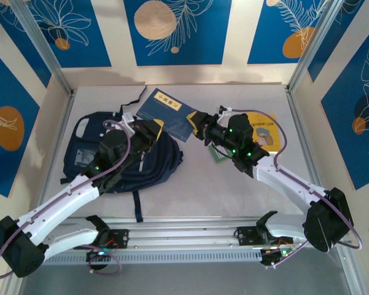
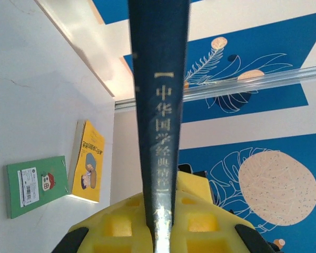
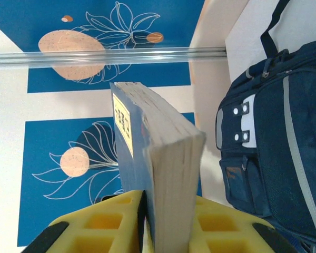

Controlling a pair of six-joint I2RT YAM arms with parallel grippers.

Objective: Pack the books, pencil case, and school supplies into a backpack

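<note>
- Currently the left gripper [image 2: 158,224] is clenched on the spine of 1 navy book [image 1: 166,110], with its yellow pads [image 2: 134,208] pressed against either cover.
- Opposite it, the right gripper [image 3: 167,226] grasps the same book at its page edge, with a yellow finger [image 3: 95,226] set against each cover.
- Between the 2 grippers, the navy book spans the gap just beyond the far right edge of the backpack [image 1: 166,161]. Its pale yellow label faces up in the top view.
- The backpack lies flat on the left half of the table [image 1: 203,196], partly under the left arm. Its front pocket with pale stripes faces the right wrist camera.
- A yellow book [image 2: 87,168] lies on the table to the right, partly under the right arm in the top view.
- A small green book [image 2: 34,184] lies near the yellow one, on the side nearer the arm bases.
</note>
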